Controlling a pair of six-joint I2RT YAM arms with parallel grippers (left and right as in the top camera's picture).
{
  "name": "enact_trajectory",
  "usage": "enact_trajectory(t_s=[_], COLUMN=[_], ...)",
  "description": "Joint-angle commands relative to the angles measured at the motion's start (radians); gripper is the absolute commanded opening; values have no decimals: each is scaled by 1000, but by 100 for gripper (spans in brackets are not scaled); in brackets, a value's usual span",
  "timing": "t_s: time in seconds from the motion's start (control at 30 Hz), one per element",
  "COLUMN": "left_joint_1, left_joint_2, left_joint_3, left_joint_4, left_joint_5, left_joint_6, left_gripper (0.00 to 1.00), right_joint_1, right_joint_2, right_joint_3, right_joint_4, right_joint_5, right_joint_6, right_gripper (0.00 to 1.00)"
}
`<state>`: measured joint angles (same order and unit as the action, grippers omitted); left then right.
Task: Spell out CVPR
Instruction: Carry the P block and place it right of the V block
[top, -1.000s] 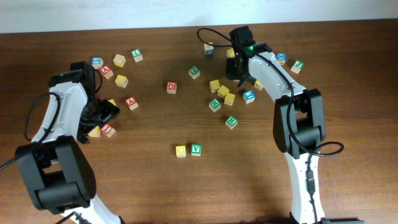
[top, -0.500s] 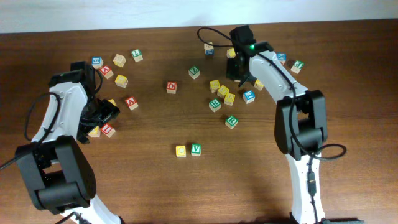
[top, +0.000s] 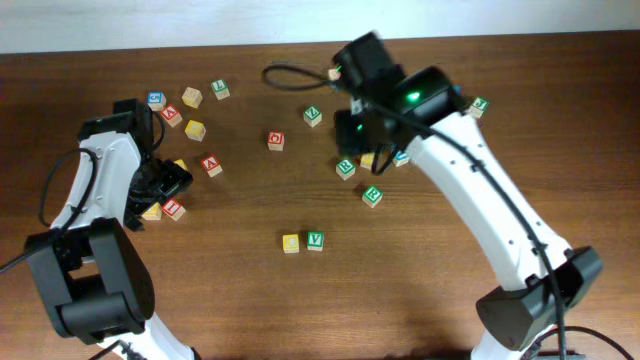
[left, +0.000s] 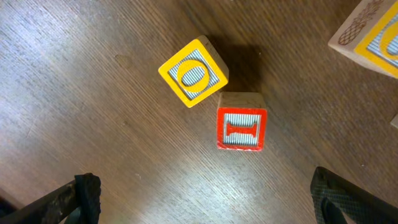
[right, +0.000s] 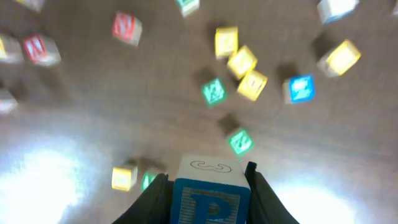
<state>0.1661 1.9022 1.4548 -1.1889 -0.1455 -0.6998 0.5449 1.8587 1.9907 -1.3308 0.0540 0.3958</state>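
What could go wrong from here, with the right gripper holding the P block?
1. The right gripper grips the P block only by its sides, and the wrist view is blurred. A fast swing might loosen the block.
2. The V block and the yellow block sit close together, so setting P down beside V could nudge them out of line.

I see a yellow wooden cube (top: 290, 242), its letter too small to read, and a green wooden V cube (top: 315, 240) side by side with a small gap between them, lower centre of the overhead frame. A green wooden cube (top: 371, 196) lies apart, to their upper right. A blue wooden P cube (right: 208, 202) sits upright at the bottom centre of the right wrist view, clamped in the right gripper (right: 207, 190).
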Motion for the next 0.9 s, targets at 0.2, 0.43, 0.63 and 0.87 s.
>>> enact_trajectory(t_s=[0.2, 0.43, 0.63, 0.87], left_joint_1=[5, 5, 5, 5], left_joint_2=[7, 7, 7, 7], left_joint_3=[-2, -2, -2, -2], left_joint_4=[-1, -1, -1, -1], left_joint_5=[-4, -4, -4, -4], left_joint_6=[-3, -3, -2, -3], left_gripper=[99, 99, 99, 99], right_joint_1=[117, 116, 116, 117], right_joint_2=[31, 31, 31, 51], right_joint_3=[-430, -649, -736, -736], right_joint_4=[139, 380, 476, 502], right_joint_5=[-4, -141, -156, -156], right_joint_6=[225, 227, 242, 241], right_gripper=[24, 24, 24, 25])
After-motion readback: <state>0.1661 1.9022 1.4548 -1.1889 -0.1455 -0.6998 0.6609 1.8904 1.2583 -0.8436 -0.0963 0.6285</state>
